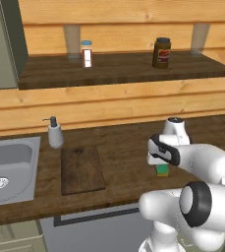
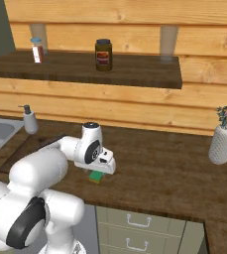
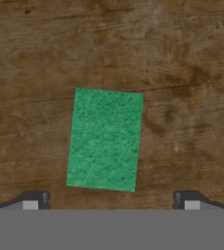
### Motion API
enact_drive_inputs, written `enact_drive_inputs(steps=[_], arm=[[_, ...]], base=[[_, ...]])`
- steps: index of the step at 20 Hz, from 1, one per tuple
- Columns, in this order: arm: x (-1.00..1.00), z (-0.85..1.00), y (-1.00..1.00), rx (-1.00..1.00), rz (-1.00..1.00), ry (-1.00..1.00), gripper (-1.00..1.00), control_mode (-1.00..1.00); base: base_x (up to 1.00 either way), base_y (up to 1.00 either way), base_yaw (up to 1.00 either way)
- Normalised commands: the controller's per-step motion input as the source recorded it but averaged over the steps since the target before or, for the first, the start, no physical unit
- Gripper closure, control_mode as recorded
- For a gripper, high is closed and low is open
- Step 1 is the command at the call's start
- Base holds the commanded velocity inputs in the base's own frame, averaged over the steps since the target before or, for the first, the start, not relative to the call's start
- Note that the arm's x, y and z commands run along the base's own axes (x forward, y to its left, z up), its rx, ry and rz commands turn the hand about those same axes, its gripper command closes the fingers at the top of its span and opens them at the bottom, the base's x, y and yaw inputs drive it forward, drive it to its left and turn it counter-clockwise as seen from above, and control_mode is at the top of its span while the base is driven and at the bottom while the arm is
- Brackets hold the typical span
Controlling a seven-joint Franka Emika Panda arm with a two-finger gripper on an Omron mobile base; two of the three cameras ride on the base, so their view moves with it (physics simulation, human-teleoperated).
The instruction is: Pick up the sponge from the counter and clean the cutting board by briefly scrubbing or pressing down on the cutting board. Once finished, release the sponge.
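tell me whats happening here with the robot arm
The arm is poised right above the sponge on the counter, its open gripper straddling it and not yet touching it. The cutting board lies untouched nearer the sink, so nothing has been scrubbed yet.

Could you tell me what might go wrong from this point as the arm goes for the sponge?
1. The sponge lies slightly skewed between the open gripper fingertips, so closing could twist or nudge it.
2. The cutting board lies well to the left, near the soap dispenser; a loose grip might drop the sponge during the carry.
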Motion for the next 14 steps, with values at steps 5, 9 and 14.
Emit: enact_drive_inputs(steps=[5, 9, 14], arm=[[0.34, -0.17, 0.00, 0.00, 0.00, 0.00, -1.00, -1.00], [0.16, -0.26, 0.00, 0.00, 0.00, 0.00, -1.00, -1.00], [0.09, -0.28, 0.00, 0.00, 0.00, 0.00, -1.00, -1.00]], base=[[0.00, 0.00, 0.00], [0.00, 0.00, 0.00], [0.00, 0.00, 0.00]])
